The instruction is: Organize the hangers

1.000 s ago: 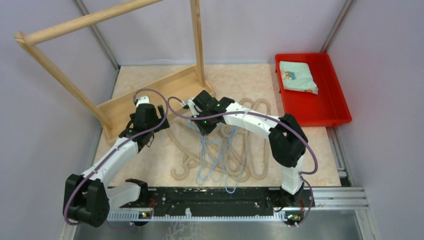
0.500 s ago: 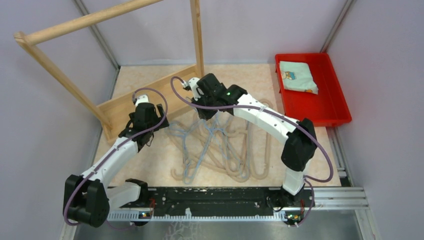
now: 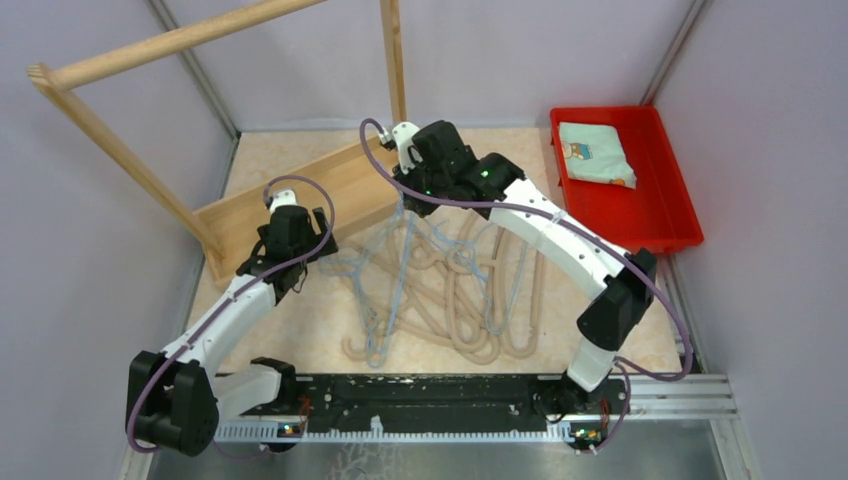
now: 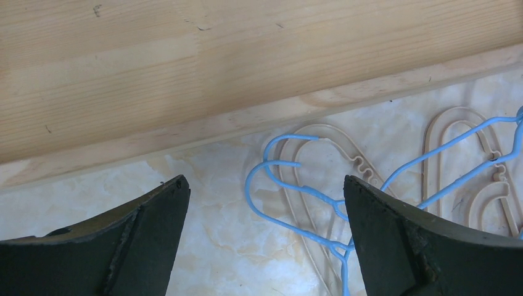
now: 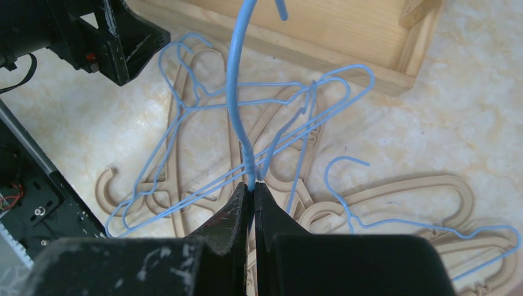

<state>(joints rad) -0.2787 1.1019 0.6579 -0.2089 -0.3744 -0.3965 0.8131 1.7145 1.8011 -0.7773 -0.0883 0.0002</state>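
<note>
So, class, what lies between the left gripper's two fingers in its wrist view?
In the left wrist view, two blue hanger hooks lie over a beige hanger on the table.

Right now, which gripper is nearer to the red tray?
Right. The right gripper hangs mid-table, left of the red tray; the left gripper sits farther left, beside the wooden rack base.

- left arm point(image 3: 225, 315), right arm point(image 3: 560, 235): white links, black joints
- purple cables point(image 3: 297, 180) looped near wrists
- green LEDs point(image 3: 486, 172) on right arm
- black fingers point(image 4: 148, 222), scuffed, chipped edges
</note>
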